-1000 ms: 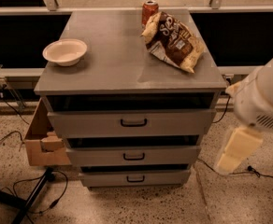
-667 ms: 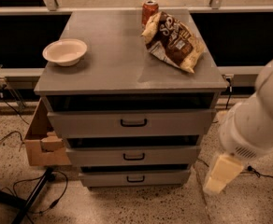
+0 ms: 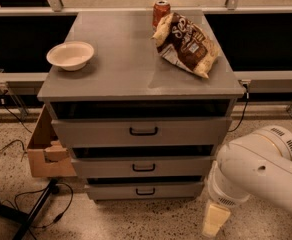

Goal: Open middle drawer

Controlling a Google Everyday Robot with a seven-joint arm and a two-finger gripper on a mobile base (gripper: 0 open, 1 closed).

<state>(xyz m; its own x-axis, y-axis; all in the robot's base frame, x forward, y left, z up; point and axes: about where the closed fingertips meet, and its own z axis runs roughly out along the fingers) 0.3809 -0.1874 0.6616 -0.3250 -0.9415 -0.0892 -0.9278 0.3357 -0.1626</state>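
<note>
Gripper [image 3: 215,220] hangs low near the floor, clear right of the middle drawer [image 3: 186,167]; spread or closed, can't tell.

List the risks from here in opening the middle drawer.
The gripper hangs low, right of the cabinet, nearer the bottom drawer than the middle drawer; their handles look alike, so it could hook the wrong one. A hard pull might topple the can on top.

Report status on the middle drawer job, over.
Claw low, right of cabinet, off the drawers. Middle drawer not gripped, handle free. Nothing in front of it.
</note>
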